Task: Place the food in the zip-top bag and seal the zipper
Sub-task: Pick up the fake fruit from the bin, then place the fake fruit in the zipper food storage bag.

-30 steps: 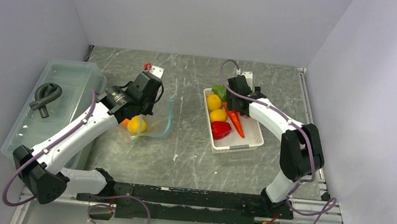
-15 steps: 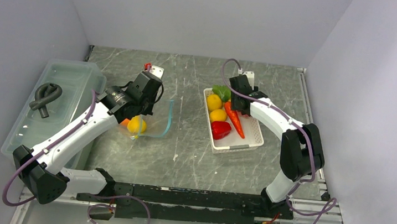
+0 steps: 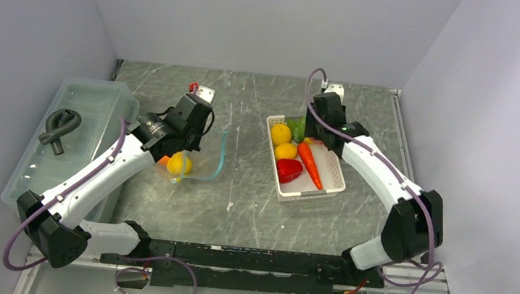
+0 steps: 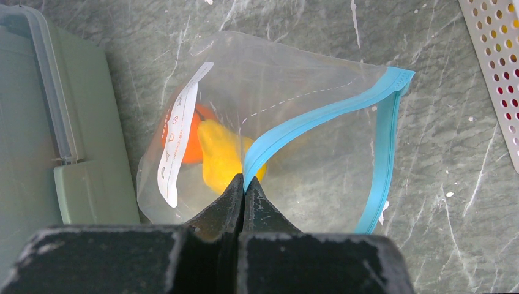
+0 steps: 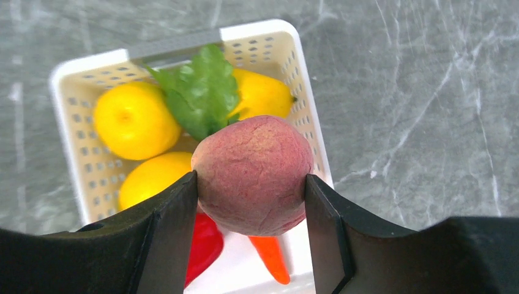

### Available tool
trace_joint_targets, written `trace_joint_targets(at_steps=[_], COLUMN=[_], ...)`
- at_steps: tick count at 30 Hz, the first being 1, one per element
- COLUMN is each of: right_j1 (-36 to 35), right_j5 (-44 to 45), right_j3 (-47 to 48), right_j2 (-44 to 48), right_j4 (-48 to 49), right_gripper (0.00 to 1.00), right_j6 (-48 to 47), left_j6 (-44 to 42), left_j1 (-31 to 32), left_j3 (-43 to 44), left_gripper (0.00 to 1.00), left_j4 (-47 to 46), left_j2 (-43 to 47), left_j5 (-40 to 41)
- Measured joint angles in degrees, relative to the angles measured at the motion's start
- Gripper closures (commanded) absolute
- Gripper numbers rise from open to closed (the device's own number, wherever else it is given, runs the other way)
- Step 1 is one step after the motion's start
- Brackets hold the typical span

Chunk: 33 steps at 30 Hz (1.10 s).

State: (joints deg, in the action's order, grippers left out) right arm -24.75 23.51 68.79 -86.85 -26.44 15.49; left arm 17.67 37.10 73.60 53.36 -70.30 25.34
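right gripper clamps reddish round fruit above white basket | left gripper pinched on zipper, lifting zip-top bag mouth agape | bag lies well to right gripper's left, mouth facing basket

Left hand is pinched fully shut, right hand clamped with fingers apart (both arms reaching forward).

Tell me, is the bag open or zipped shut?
Open: on the zip-top bag, the blue zipper edges gape apart; the left gripper pinches one edge.
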Motion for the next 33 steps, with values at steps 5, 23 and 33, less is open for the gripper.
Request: trace_joint_targets(at_steps=[5, 23, 33], right_j1=[-0.79, -8.26, -18.95], right_j5=[-4.7, -28.81, -32.94], right_j3=[-0.42, -5.77, -5.75], right_j2=[5.77, 16.46, 16.46], right_j4=[0.98, 9.38, 12.41], right_gripper=[0.62, 0.62, 0.62], right_j6=[0.0, -0.07, -1.31], left_j6=[-0.02, 0.0, 0.0], left_j1=[0.0, 0.0, 0.0], left_j3=[0.0, 0.0, 0.0], left_gripper=[1.0, 1.0, 1.0], left_j4=[0.02, 0.0, 0.02], left_j2=[0.0, 0.0, 0.0], left_j5=[0.0, 0.0, 0.0])
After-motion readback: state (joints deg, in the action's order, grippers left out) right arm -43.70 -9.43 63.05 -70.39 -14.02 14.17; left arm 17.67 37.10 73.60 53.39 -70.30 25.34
